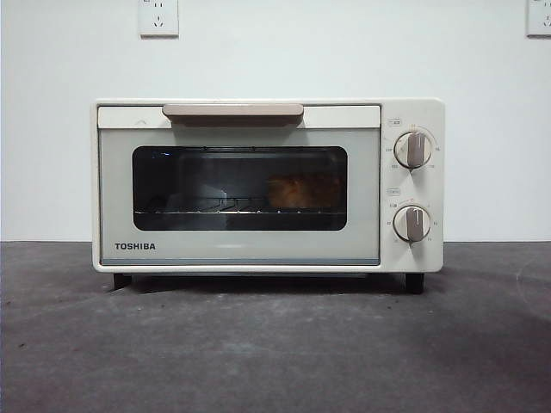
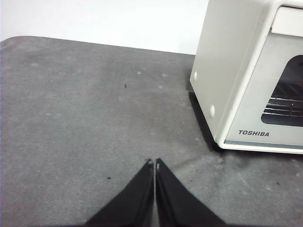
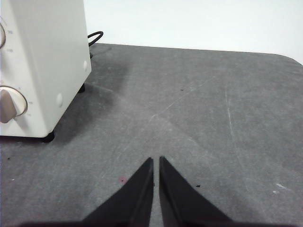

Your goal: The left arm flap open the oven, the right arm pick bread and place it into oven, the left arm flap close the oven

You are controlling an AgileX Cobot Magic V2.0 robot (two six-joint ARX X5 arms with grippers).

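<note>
The cream-white TOSHIBA oven (image 1: 258, 249) stands in the middle of the dark table, its door shut and its beige bar handle (image 1: 232, 111) at the top. The golden bread (image 1: 301, 191) lies on the rack inside, behind the dark glass, toward the right. The left gripper (image 2: 155, 163) is shut and empty over the table to the oven's left; the oven's side and door corner (image 2: 232, 71) show in the left wrist view. The right gripper (image 3: 156, 161) is shut and empty over the table to the oven's right; the oven's side (image 3: 52, 56) shows there. Neither arm shows in the front view.
Two beige knobs (image 1: 414, 149) (image 1: 414, 223) sit on the oven's right panel. A black cable (image 3: 94, 38) loops behind the oven. Wall sockets (image 1: 158, 17) are on the white wall. The grey tabletop (image 1: 275, 344) lies in front of the oven.
</note>
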